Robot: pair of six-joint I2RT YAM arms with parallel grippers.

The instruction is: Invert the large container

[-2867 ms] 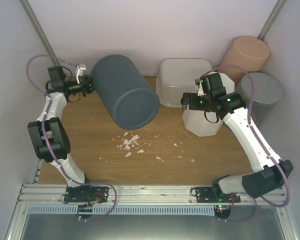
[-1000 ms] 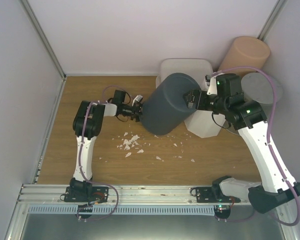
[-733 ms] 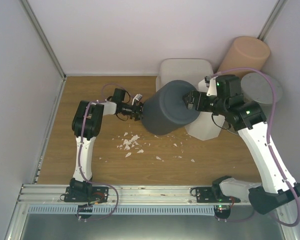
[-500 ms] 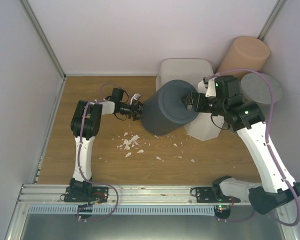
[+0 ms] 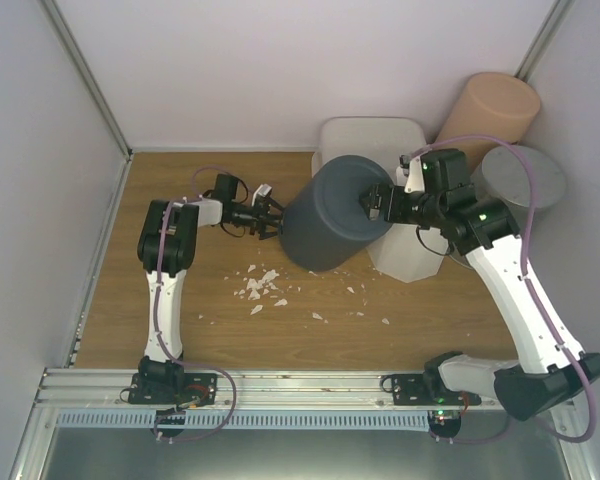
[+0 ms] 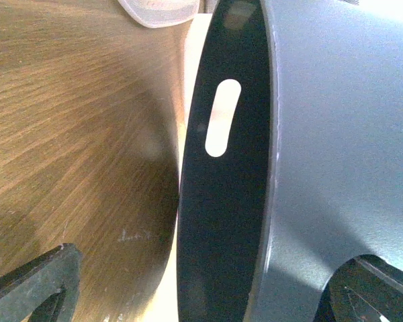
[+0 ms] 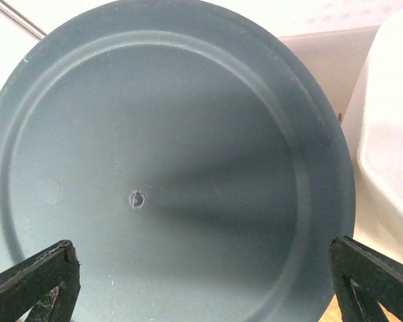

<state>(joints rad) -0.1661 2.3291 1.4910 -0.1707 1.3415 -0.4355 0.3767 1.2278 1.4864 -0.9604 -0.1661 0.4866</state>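
a: what are you seeing on the table (image 5: 180, 320)?

b: i'm looking at the large container (image 5: 330, 215) standing tilted on it. its closed base is turning up towards my right arm and its mouth is facing down towards the wood. a white bin (image 5: 365, 135) is sitting just behind the container. a peach cylinder (image 5: 490, 108) and a grey cylinder (image 5: 525, 180) are standing further off to its right, and a white faceted tub (image 5: 410, 258) is sitting just beside its right flank.

a: and the grippers?

b: my left gripper (image 5: 268, 215) is hovering just left of the container, jaws spread wide. the fingers (image 6: 33, 288) are framing the container's rim and wall in the wrist view. my right gripper (image 5: 375, 203) is facing the container's base, jaws also wide apart, and i can't tell whether it's touching. white crumbs (image 5: 262, 285) are lying in front of the container, a little to its left.
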